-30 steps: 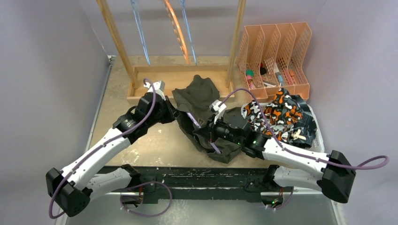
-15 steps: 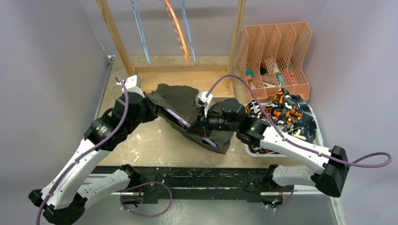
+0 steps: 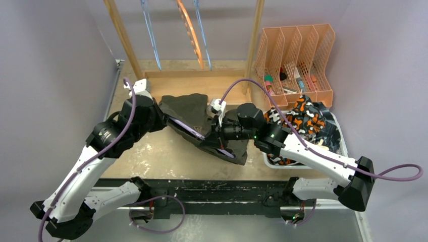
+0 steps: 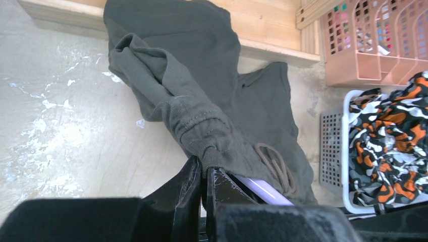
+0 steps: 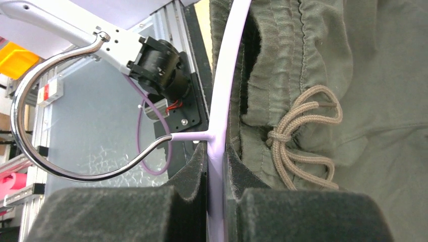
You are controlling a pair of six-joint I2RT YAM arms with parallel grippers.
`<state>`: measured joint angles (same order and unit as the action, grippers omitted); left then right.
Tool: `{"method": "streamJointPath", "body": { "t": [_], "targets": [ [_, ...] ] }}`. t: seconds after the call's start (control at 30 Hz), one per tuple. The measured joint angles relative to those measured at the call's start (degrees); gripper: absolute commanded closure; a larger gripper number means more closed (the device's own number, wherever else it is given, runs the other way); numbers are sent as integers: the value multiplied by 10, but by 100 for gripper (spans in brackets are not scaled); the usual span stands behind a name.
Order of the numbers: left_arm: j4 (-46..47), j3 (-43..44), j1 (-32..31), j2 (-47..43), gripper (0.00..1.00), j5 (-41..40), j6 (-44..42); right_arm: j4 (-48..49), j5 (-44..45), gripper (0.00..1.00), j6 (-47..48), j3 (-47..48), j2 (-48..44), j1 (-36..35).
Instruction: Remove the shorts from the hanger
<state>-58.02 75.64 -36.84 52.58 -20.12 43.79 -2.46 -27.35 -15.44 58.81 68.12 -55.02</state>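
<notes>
The olive green shorts (image 3: pixel 189 108) with a tan drawstring (image 5: pixel 298 133) are held up above the table in front of the wooden rack, still threaded on a lilac hanger (image 3: pixel 185 128). My left gripper (image 3: pixel 160 114) is shut on a bunched fold of the shorts' (image 4: pixel 202 91) waistband at their left end (image 4: pixel 204 174). My right gripper (image 3: pixel 218 132) is shut on the hanger's (image 5: pixel 228 70) lilac bar just below its metal hook (image 5: pixel 30 143), the jaws (image 5: pixel 215 159) pressed against the cloth on one side. A short length of the hanger (image 4: pixel 260 189) shows under the waistband.
A white basket (image 3: pixel 344 145) at the right holds orange-black-white patterned shorts (image 3: pixel 300 121) over dark cloth. A pink file organizer (image 3: pixel 298 55) stands behind it. The wooden rack (image 3: pixel 176 80) carries blue and orange hangers (image 3: pixel 191 35) at the back.
My left arm has swung left and back, dragging the shorts' waistband leftward along the hanger. My right gripper has raised the hanger. Both grips stay closed.
</notes>
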Motion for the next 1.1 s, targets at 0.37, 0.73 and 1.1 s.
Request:
{"method": "streamJointPath", "body": {
  "t": [0.37,0.73,1.1],
  "targets": [
    [39,-91,-1,25,100,-10,2,-10,42,100,-4,-52,0,-1],
    [84,-99,-5,99,100,-35,1,2,38,100,-14,-95,-27,52],
    [73,-87,63,117,100,16,-49,20,-10,100,16,-110,-17,60]
  ]
}}
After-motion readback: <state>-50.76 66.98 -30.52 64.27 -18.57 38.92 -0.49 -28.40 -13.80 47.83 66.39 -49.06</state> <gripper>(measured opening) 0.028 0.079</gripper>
